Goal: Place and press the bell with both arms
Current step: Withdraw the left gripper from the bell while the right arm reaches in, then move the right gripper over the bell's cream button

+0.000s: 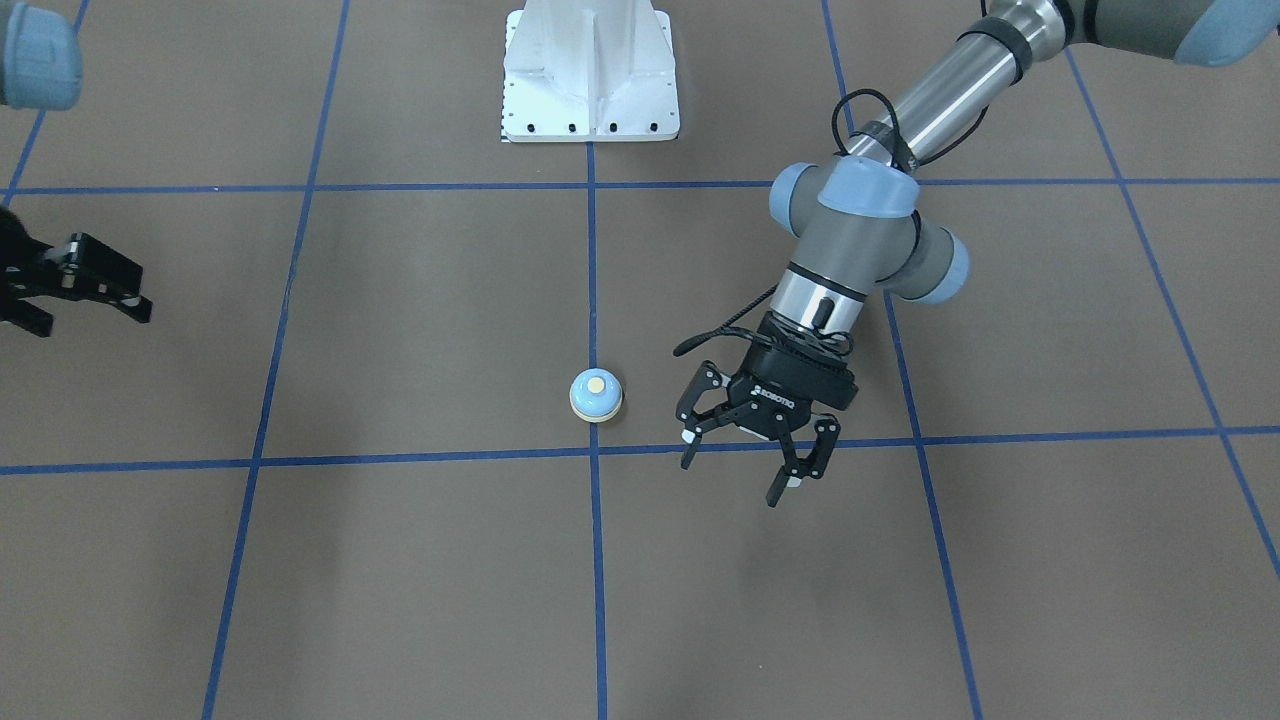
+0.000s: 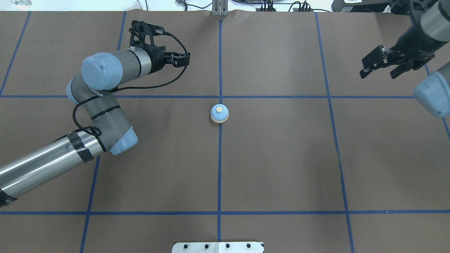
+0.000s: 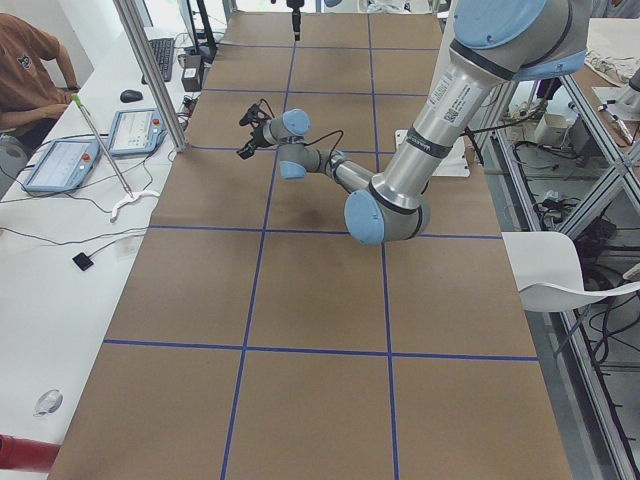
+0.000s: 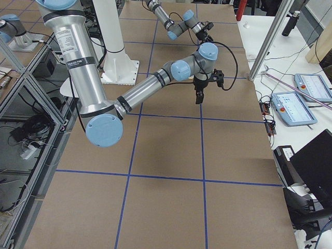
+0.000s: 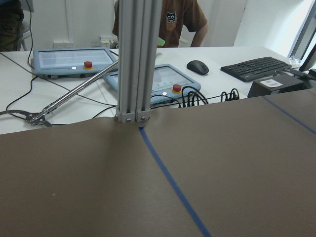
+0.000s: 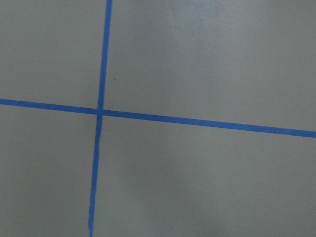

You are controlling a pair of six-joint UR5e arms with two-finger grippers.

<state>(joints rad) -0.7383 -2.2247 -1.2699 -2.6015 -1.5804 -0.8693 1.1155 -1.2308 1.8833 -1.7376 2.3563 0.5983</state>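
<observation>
Overhead exterior view: brown bench [image 2: 281, 158] gridded with blue tape [image 2: 219, 175]. Bent over it, left arm [image 2: 102, 116], with left gripper [image 2: 165, 42] spread wide and empty. Likewise spread and holding nothing, right gripper [image 2: 379, 73]. Nearer the left gripper yet clear of its fingers, well apart from the right: bell [image 2: 219, 113], upright on the centre tape line. Probably light and rigid, with a smooth, slippery dome; best pinched low at the cream rim, top button left free for pressing.

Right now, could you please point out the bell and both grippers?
bell [image 2: 219, 115]: overhead view, on its blue dome.
left gripper [image 1: 735, 472]: front-facing view, between its open fingers.
right gripper [image 2: 377, 75]: overhead view, between its open fingers.
</observation>
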